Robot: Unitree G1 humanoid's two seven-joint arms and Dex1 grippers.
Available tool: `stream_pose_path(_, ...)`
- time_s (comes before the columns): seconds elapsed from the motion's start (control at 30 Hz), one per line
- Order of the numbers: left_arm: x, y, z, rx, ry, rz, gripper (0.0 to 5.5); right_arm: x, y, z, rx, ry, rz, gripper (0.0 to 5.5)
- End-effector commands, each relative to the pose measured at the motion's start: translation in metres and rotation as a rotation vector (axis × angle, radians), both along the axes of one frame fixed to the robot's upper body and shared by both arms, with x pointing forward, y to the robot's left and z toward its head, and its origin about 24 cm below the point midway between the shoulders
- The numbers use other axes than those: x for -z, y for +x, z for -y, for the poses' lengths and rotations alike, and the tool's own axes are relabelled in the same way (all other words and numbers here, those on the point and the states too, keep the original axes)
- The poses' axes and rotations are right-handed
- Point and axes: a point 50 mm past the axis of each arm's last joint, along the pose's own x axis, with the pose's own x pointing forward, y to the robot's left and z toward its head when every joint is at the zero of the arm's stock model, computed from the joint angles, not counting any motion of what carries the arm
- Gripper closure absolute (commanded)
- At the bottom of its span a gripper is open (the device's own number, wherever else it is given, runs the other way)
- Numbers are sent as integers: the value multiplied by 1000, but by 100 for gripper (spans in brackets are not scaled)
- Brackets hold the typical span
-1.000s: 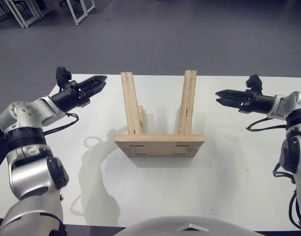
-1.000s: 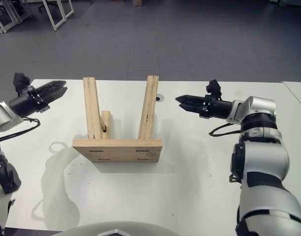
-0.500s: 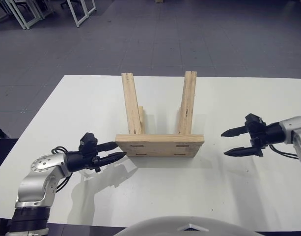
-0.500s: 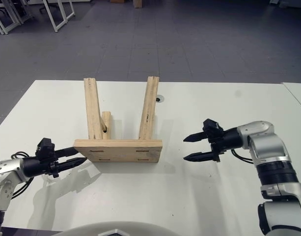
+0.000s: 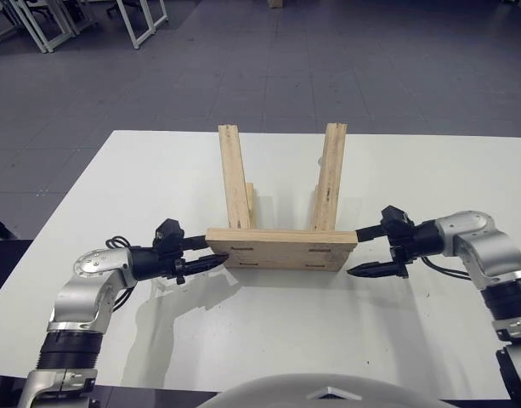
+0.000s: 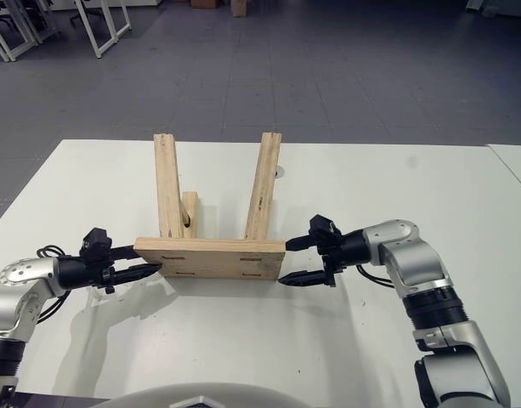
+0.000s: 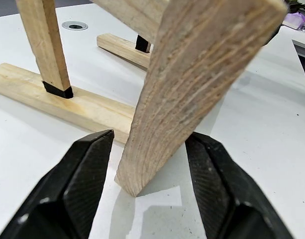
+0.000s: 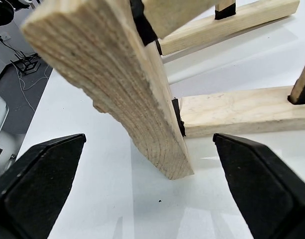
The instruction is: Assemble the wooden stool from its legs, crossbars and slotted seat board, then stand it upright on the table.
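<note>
Seemingly fully assembled, the wooden stool (image 5: 281,229) lies on its side near the middle of a white table (image 5: 268,340). Its slotted seat board (image 5: 281,249) stands on edge, facing the near side. Two upper legs (image 5: 235,178) run from the board toward the far edge of the table, and the lower pair rests flat on the tabletop (image 7: 67,102). Short crossbars (image 7: 45,40) join the upper and lower legs.

The left gripper (image 5: 211,255) sits low over the table at the left end of the seat board. It is released, and its fingers (image 7: 87,169) straddle the board's end grain. One finger is plainly clear of the wood, the other lies very close to it, and whether that one touches cannot be told.

The right gripper (image 5: 355,252) mirrors this at the right end of the board. It is spread wide, and its two pads (image 8: 261,174) stand well apart on either side of the wood, gripping nothing.

By the look of it, the joining work is done: legs, crossbars and seat all appear seated in their slots. What seems left is the last step. The two grippers would need to close on the ends of the seat board, tip the stool over onto its feet, and leave it standing upright on the table.
</note>
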Motion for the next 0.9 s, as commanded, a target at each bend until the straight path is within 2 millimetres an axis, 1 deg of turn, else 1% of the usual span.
stream_pose_path(0.03, -1, 6, 7, 66, 18, 4, 290, 1, 3, -7, 1, -7, 26, 138)
stream_pose_path(0.13, 1, 4, 6, 96, 33, -18, 290, 3, 3, -8, -1, -11, 32, 185)
stream_pose_path(0.2, 1, 2, 3, 106, 40, -32, 290, 2, 6, -7, 12, -9, 41, 230)
stream_pose_path(0.27, -1, 2, 2, 112, 34, -34, 320, 3, 9, -6, 32, -9, 46, 269)
stream_pose_path(0.33, -4, 3, 3, 125, 23, -32, 345, 3, 13, -8, 43, -7, 40, 295)
stream_pose_path(0.4, -7, 1, 5, 151, 11, -37, 371, 2, 16, -7, 45, -3, 32, 343)
stream_pose_path(0.47, -14, -1, 8, 186, -16, -51, 377, -10, 19, -6, 21, 63, 3, 376)
stream_pose_path(0.5, -19, -2, 10, 203, -42, -59, 377, -18, 20, -6, -5, 102, -18, 377)
stream_pose_path(0.57, -42, 2, 16, 202, -176, -55, 387, -46, 23, -2, -50, 198, -77, 382)
stream_pose_path(0.6, -64, 7, 20, 195, -295, -40, 390, -67, 27, 2, -47, 266, -112, 384)
stream_pose_path(0.63, -81, 9, 23, 200, -388, -31, 394, -83, 30, 5, -46, 321, -146, 388)
stream_pose_path(0.67, -98, 12, 26, 204, -485, -23, 402, -99, 33, 8, -30, 391, -203, 395)
stream_pose_path(0.7, -113, 15, 28, 215, -570, -25, 407, -110, 32, 10, -26, 445, -264, 402)
stream_pose_path(0.77, -139, 22, 35, 220, -724, -39, 413, -126, 32, 6, 0, 548, -394, 408)
stream_pose_path(0.8, -146, 24, 39, 217, -771, -52, 414, -130, 32, 2, 15, 580, -439, 409)
stream_pose_path(0.83, -150, 28, 44, 194, -818, -66, 415, -133, 34, -4, 50, 611, -479, 410)
stream_pose_path(0.9, -152, 42, 51, 100, -914, -126, 415, -129, 41, -17, 165, 631, -557, 411)
